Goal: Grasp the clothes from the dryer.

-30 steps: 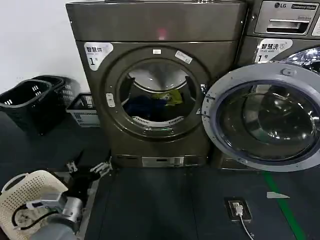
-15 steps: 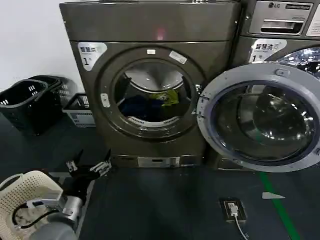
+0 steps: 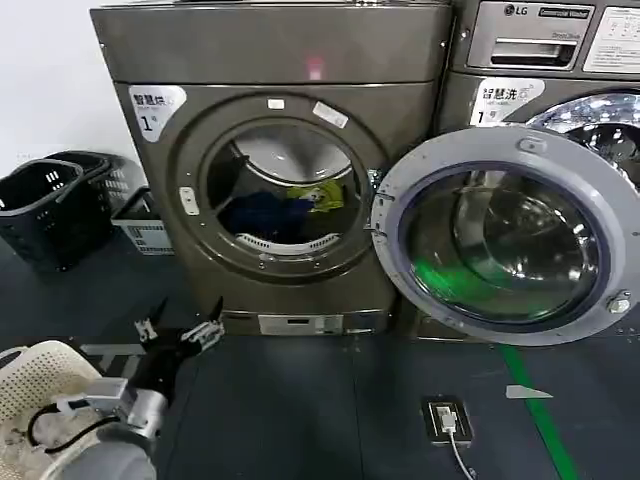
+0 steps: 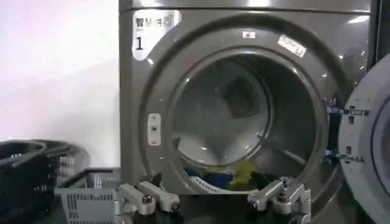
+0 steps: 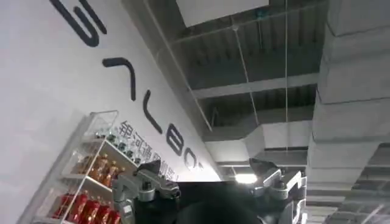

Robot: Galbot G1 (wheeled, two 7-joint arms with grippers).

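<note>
Bronze-grey dryer (image 3: 270,150) against white wall, door (image 3: 500,235) swung wide | blue-yellow clothes (image 3: 285,208) inside drum | left gripper (image 3: 180,332) facing dryer opening, jaws wide, empty | right gripper (image 5: 210,189) aimed ceilingward, jaws wide | black baskets (image 3: 50,205) left

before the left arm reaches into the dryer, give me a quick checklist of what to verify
1. Door swung fully open, porthole clear: ok.
2. Clothes in the drum, blue and yellow pieces at the bottom: ok.
3. Left tool open: ok.
4. Left tool empty: ok.
5. Left tool lined up with the dryer opening: roughly ok, it sits back, in front of the opening.
6. Right tool out of the way: cannot tell, it points at a ceiling.
</note>
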